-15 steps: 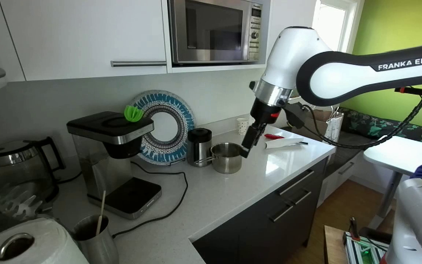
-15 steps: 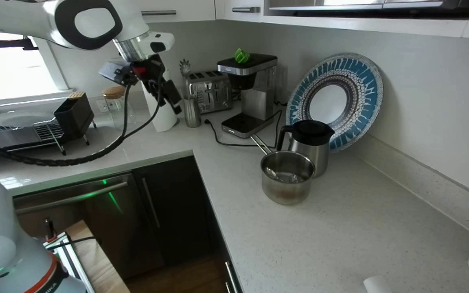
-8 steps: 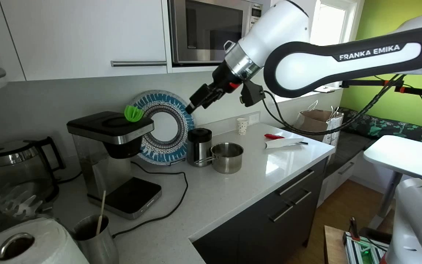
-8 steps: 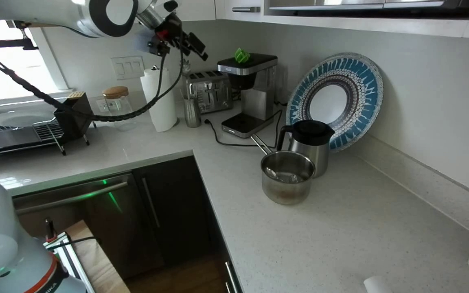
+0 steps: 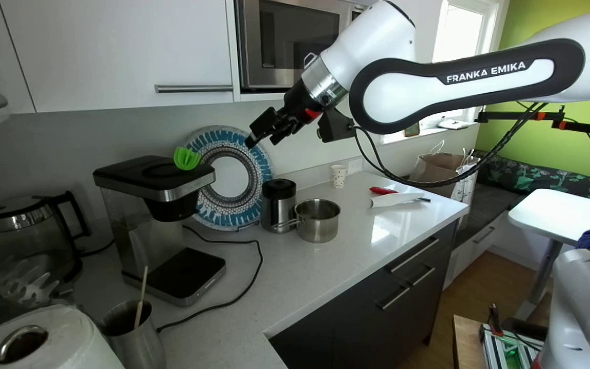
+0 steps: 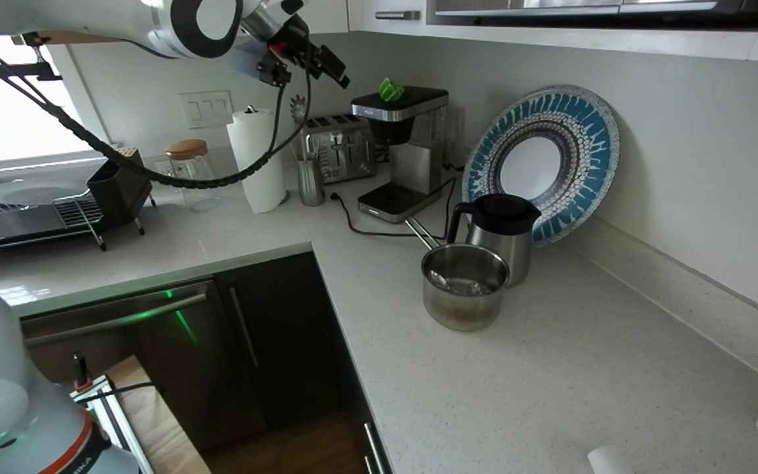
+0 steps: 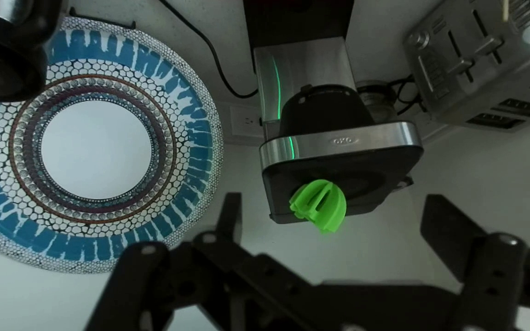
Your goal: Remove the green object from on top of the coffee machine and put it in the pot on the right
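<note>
The green object [image 5: 187, 159], a ribbed bright green lump, sits on the flat black top of the coffee machine [image 5: 154, 177]. Both also show in an exterior view, the green object [image 6: 391, 90] and the coffee machine [image 6: 400, 105]. My gripper [image 5: 261, 141] is open and empty, above and to the side of the machine, apart from the green object. In the wrist view the green object [image 7: 320, 205] appears between the two spread fingers [image 7: 332, 200], farther off than the fingertips. The silver pot [image 5: 317, 220] stands on the counter in both exterior views; in an exterior view [image 6: 464, 289] its handle points toward the machine.
A steel mug with a black lid [image 6: 503, 230] stands against the pot. A large teal-and-white plate [image 5: 228, 177] leans on the wall behind. A toaster [image 6: 339, 148] and paper towel roll [image 6: 259, 161] stand near the machine. Cabinets and a microwave [image 5: 300, 43] hang above.
The arm has swung from out in front of the pot up toward the coffee machine, moving fast at first and then only a little. The green object, machine and pot have not moved.
</note>
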You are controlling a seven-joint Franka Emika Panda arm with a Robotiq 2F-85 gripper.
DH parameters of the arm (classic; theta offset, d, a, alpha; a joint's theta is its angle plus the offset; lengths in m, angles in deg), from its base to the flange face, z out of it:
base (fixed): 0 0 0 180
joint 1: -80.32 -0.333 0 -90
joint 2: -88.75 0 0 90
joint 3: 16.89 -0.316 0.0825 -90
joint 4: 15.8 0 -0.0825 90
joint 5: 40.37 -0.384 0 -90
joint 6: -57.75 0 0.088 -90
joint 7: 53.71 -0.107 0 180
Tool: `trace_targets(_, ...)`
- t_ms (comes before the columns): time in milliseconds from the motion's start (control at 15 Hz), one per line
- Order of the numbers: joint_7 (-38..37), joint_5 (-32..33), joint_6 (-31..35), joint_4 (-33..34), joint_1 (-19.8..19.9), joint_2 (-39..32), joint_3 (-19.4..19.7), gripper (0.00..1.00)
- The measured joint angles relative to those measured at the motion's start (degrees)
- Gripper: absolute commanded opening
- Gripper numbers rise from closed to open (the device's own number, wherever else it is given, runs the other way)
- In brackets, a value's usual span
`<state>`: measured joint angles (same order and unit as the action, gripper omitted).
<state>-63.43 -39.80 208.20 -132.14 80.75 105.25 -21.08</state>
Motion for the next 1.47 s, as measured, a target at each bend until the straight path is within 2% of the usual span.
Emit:
trace_targets(200,-8.33,-0.04,5.95,1.47,0.61,-3.31,-0.4,1.0)
trace_targets(467,-20.42,0.88,14.7,7.88,1.54,-12.44,-1.22,1.0)
trace_targets(733,-36.61,6.16,25.94,11.61,1.25,-20.37,-1.85,1.0)
trace_targets(1133,-37.2,6.58,27.26,12.02,1.26,-21.16,-1.88,1.0)
trace_targets(1467,-39.43,6.62,32.31,14.85,1.04,-25.39,-1.06,1.0)
